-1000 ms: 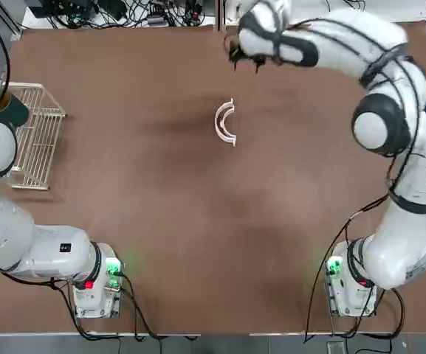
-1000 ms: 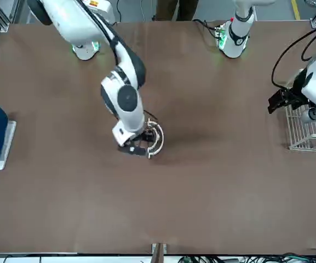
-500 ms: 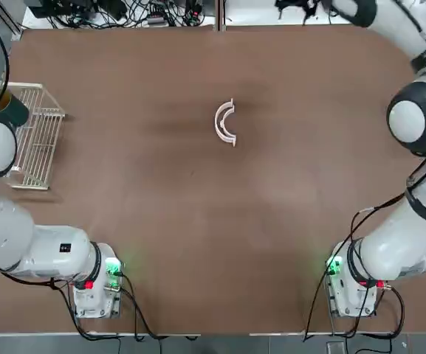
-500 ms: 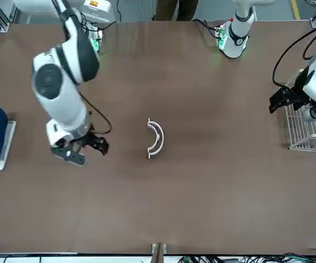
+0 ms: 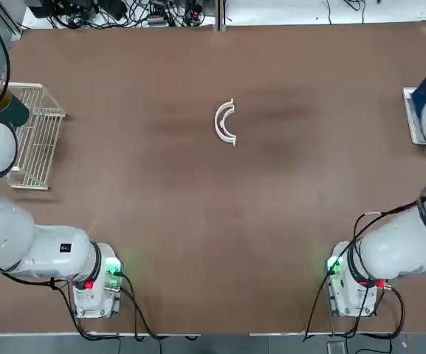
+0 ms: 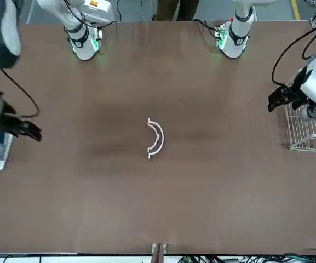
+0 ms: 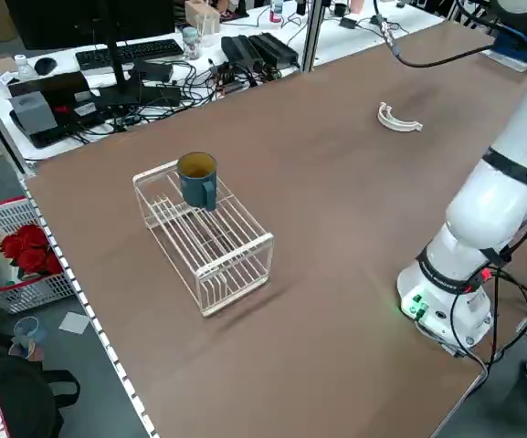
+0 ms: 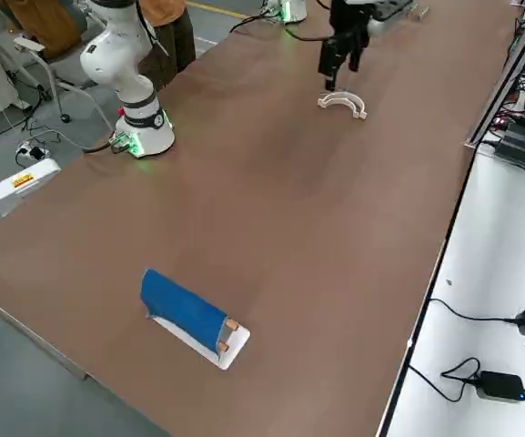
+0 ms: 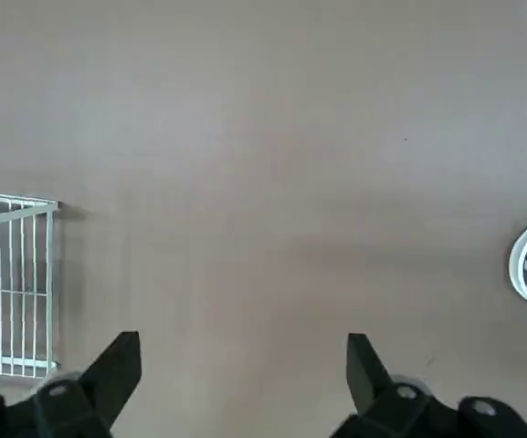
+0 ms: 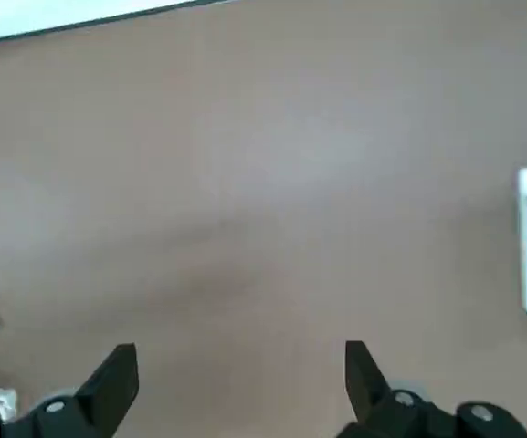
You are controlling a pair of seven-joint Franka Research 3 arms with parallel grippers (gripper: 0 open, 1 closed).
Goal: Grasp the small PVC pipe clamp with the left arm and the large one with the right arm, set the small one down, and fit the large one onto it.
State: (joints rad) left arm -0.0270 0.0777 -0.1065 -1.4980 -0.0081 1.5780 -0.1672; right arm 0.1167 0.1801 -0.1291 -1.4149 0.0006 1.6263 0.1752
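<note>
The large one (image 5: 217, 121) lies as a white arc on the brown table, past its middle, and also shows in the front view (image 6: 162, 138). Nested inside its curve lies the small PVC pipe clamp (image 5: 225, 127), touching it. Neither gripper holds anything. My right gripper (image 6: 34, 133) hangs open far off at the table's right edge, its fingers (image 10: 117, 370) spread wide. Beside the wire basket on the left side, my left gripper (image 6: 273, 104) is open too, its fingers (image 9: 121, 360) apart, with the clamps well away from it.
A white wire basket (image 5: 35, 136) holding a blue mug (image 7: 197, 178) stands at the left edge. A blue object on a white base (image 8: 185, 309) lies at the right edge under my right arm. Cables and gear run along the far edge.
My right arm has swung away from the clamps to the table's right edge by the blue object. The nested clamps and my left arm have stayed put.
</note>
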